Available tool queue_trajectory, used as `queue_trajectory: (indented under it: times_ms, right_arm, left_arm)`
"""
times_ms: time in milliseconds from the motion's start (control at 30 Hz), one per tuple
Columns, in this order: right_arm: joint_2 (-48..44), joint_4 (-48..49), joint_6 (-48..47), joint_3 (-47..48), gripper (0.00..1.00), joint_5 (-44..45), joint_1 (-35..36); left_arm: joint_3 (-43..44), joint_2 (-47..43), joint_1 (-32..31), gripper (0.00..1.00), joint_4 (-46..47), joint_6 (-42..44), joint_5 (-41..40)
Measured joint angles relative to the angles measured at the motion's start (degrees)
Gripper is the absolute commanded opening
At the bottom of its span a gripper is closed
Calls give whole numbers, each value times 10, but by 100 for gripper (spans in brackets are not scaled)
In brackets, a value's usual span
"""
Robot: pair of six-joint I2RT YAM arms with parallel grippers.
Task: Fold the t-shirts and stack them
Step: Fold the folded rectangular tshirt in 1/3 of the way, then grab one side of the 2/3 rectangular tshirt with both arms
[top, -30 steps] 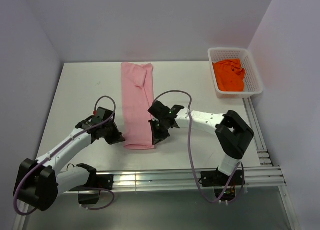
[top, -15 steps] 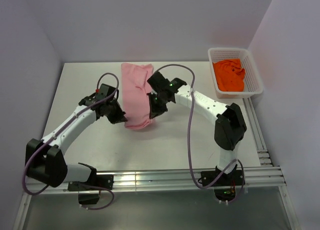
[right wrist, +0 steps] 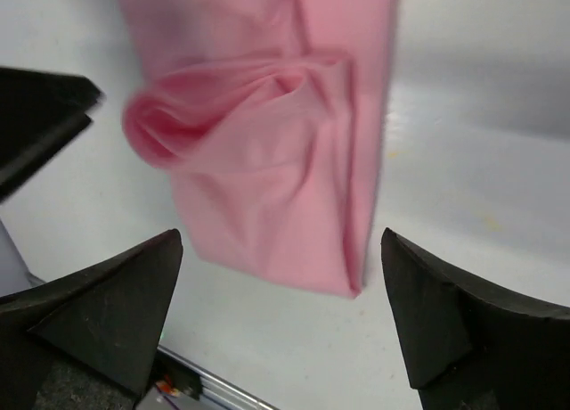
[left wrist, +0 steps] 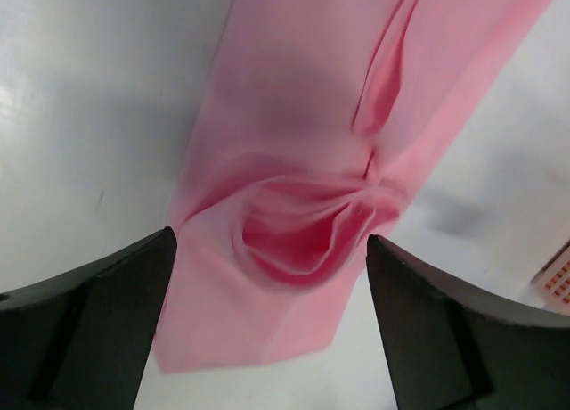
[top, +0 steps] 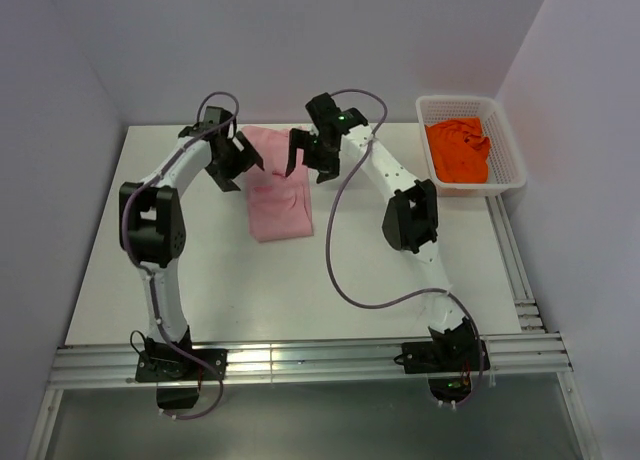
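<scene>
- Shirts: the pink shirt [top: 278, 208] lies folded into a narrow block on the white tabletop [top: 180, 270], toward the far middle. Its upper layer is bunched into a rumpled pocket under the two tools.
- The orange shirt [top: 458, 150] sits crumpled in a white basket [top: 511, 158] at the far right corner, well apart from the pink one.
- The left tool [top: 246, 164] hangs over the pink shirt's left edge, fingers [left wrist: 89, 325] spread wide with nothing gripped.
- The right tool [top: 302, 160] faces it over the right edge, equally wide and empty.
- From overhead, both tools hide part of the shirt's far end.
- A purple cable [top: 327, 265] from the right arm loops just beside the pink shirt.
- Metal rails [top: 300, 360] run along the near edge.
</scene>
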Motion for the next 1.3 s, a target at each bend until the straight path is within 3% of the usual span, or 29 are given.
queue_trajectory:
  times_ms: [133, 233, 300, 467, 567, 767, 1067, 1233, 1300]
  right_arm:
    - [7, 12, 26, -30, 100, -11, -47]
    - [-31, 30, 27, -113, 100, -7, -75]
    - [-74, 39, 27, -187, 100, -5, -81]
    - [-212, 91, 28, -379, 100, -9, -56]
    - [-257, 124, 33, -438, 98, -20, -34]
    - [-242, 182, 45, -481, 93, -37, -5]
    - [-177, 216, 53, -465, 85, -42, 8]
    - [-143, 223, 58, -455, 72, -42, 9]
    - [-141, 225, 62, -454, 63, -43, 10]
  left_arm:
    - [135, 96, 20, 97, -19, 10, -3]
    - [129, 77, 28, 95, -24, 11, -9]
    - [81, 37, 29, 94, -12, 11, -11]
    - [-134, -137, 20, 92, 17, -1, -13]
    - [-244, -212, 2, 91, 39, -16, -14]
    - [-339, -215, -25, 90, 69, -44, -9]
    - [-346, -169, -38, 88, 118, -78, -10]
    - [-339, -143, -40, 84, 125, -90, -7]
    - [-338, -141, -42, 81, 134, -95, -8]
